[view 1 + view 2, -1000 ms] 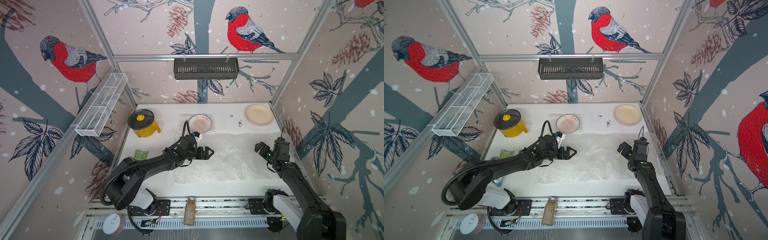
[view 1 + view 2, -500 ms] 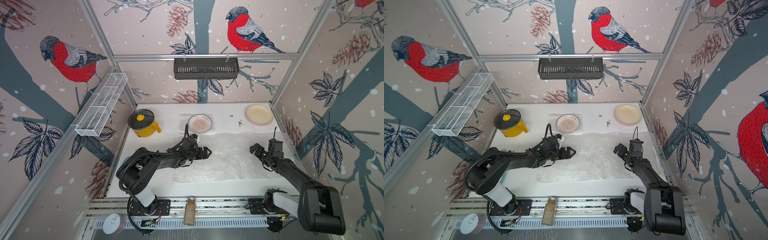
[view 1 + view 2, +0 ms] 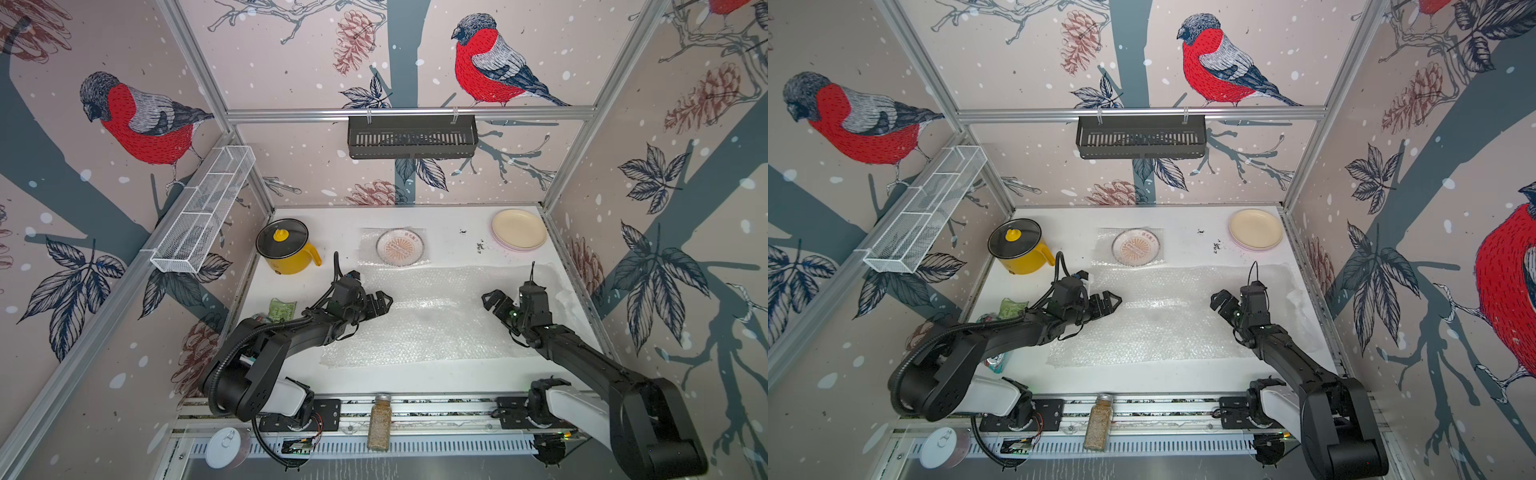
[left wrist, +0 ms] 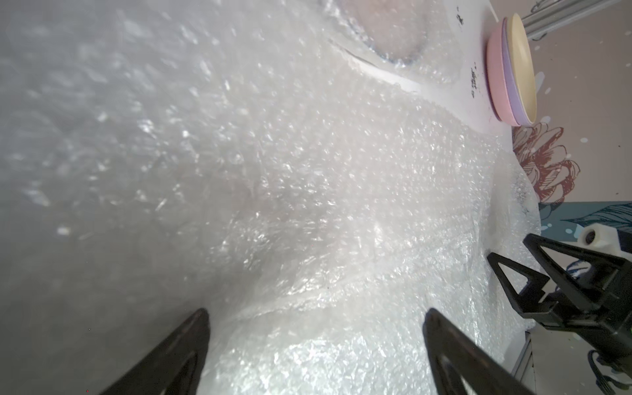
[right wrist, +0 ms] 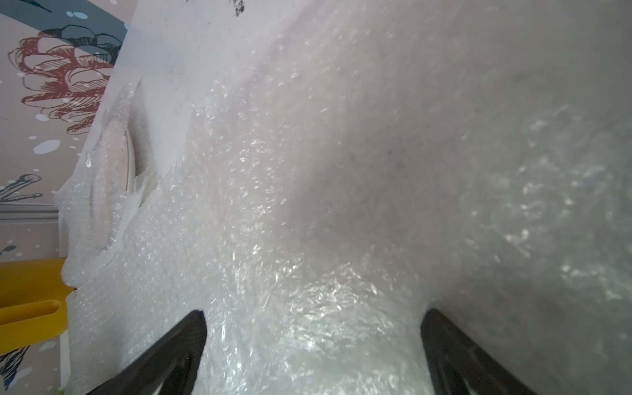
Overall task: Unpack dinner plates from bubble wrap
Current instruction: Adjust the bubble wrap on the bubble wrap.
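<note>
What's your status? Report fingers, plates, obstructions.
Left fingers and right fingers open, empty, over the big bubble wrap sheet. Three plates stacked at back corner; sunburst plate on small wrap. No obstruction seen.

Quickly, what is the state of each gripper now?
Left gripper: open, holding nothing.
Right gripper: open, holding nothing.

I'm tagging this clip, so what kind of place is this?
Probably a staged robot test booth, not a real kitchen: bird-print wall panels on an aluminium frame, left arm and right arm mounted at a white table.
</note>
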### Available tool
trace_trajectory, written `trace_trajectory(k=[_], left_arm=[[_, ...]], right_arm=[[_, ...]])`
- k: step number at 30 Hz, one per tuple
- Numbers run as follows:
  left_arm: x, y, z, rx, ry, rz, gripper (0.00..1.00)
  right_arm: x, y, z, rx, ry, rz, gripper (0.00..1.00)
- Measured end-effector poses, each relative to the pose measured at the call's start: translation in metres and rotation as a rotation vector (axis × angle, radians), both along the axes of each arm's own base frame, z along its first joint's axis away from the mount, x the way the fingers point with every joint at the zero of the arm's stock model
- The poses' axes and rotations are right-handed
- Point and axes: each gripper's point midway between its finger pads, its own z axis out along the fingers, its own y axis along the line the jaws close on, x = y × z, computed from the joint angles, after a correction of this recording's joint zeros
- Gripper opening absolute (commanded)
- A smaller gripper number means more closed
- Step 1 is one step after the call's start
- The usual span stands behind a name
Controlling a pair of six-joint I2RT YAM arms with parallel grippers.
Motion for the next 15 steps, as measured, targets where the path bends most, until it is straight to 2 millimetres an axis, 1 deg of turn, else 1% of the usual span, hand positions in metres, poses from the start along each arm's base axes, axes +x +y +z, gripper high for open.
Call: trace_trajectory(k=[1, 3, 4, 6, 8, 10, 12, 14, 15], left_arm=[[0.0, 0.009, 0.001, 0.004, 0.008, 0.024, 0.97], [0.0, 0.019, 0.005, 0.008, 0.012, 0.045, 0.96], [0.0, 0.021, 0.011, 0.007, 0.01, 0.048, 0.96], [0.004, 0.016, 0.031, -0.012, -0.025, 0.028, 0.97], [0.012, 0.01, 0.057, -0.052, -0.079, 0.012, 0.97], [0.018, 0.007, 0.075, -0.088, -0.111, 0.027, 0.98], [0.022, 0.006, 0.084, -0.128, -0.113, 0.056, 0.98], [0.028, 0.003, 0.085, -0.172, -0.092, 0.092, 0.97], [0.033, 0.001, 0.084, -0.189, -0.075, 0.107, 0.96]], right_arm=[[-0.001, 0.002, 0.001, 0.006, -0.005, -0.005, 0.99], [-0.003, 0.002, 0.002, 0.014, -0.007, -0.022, 0.99], [-0.001, 0.001, 0.004, 0.009, -0.009, -0.031, 0.99], [0.005, 0.0, 0.014, 0.007, -0.024, -0.051, 0.99], [0.015, 0.003, 0.033, 0.005, -0.072, -0.038, 0.99], [0.023, 0.007, 0.051, 0.001, -0.119, -0.017, 0.99], [0.03, 0.012, 0.07, -0.013, -0.171, 0.013, 0.99], [0.035, 0.017, 0.089, -0.03, -0.223, 0.047, 0.99], [0.036, 0.018, 0.095, -0.035, -0.239, 0.056, 0.99]])
